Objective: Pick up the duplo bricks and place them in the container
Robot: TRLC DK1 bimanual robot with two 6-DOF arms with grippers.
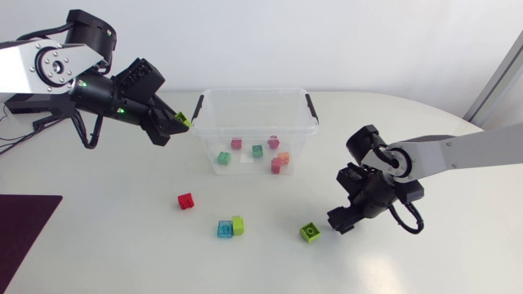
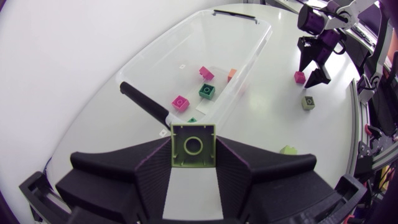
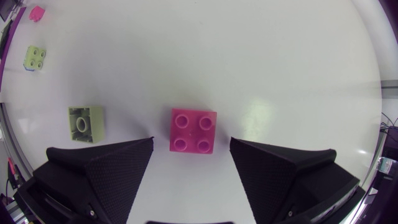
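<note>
The left gripper [image 1: 176,122] clamps a light green duplo brick [image 2: 193,145] just beside the clear container [image 1: 253,91], while the right gripper [image 1: 340,222], fingers wide apart, straddles a pink brick [image 3: 193,130] on the table [image 1: 122,245] without touching it.

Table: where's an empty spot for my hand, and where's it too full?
Bare patch: the white table between the red brick and the dark mat. Crowded: in front of the container, from the translucent blue brick to the green brick beside the right gripper.
</note>
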